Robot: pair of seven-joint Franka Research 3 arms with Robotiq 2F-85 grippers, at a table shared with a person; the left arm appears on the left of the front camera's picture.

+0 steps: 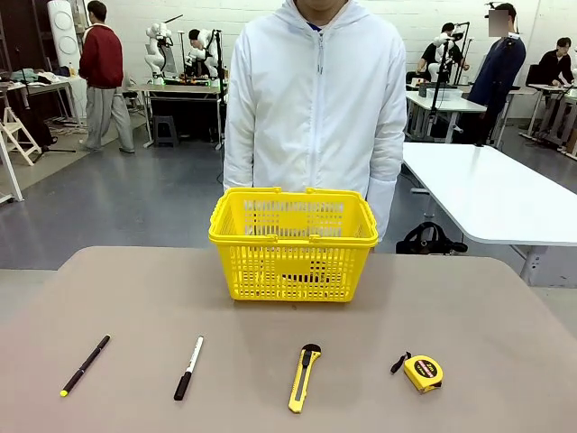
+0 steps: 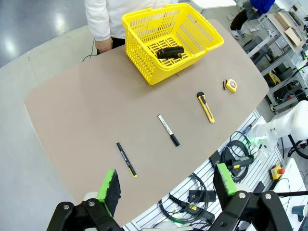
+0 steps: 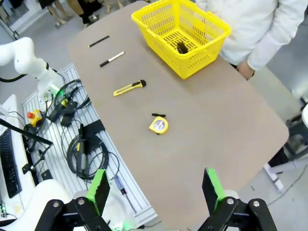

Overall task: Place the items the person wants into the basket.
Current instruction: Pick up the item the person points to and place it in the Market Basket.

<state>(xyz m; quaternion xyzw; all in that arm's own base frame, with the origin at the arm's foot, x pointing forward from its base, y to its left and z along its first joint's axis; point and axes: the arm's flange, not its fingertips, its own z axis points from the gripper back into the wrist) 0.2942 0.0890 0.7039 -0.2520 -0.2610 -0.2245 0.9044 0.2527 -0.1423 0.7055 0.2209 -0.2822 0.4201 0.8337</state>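
Jaws wide apart and empty on left gripper [image 2: 167,182] and right gripper [image 3: 155,189], both high over bench [image 1: 135,298]. Black pen with yellow tip [image 1: 85,365] and white marker [image 1: 188,367] lie flat near robot's edge, apart. Yellow basket [image 1: 293,262] stands far side, before the person [image 1: 315,99]. Both likely light, stiff, smooth, apt to roll: pinch mid-barrel, crosswise.

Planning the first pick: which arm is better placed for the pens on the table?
Left, likely: the yellow-tipped black pen and the white marker both lie on the robot's left side of the table, left of the utility knife.
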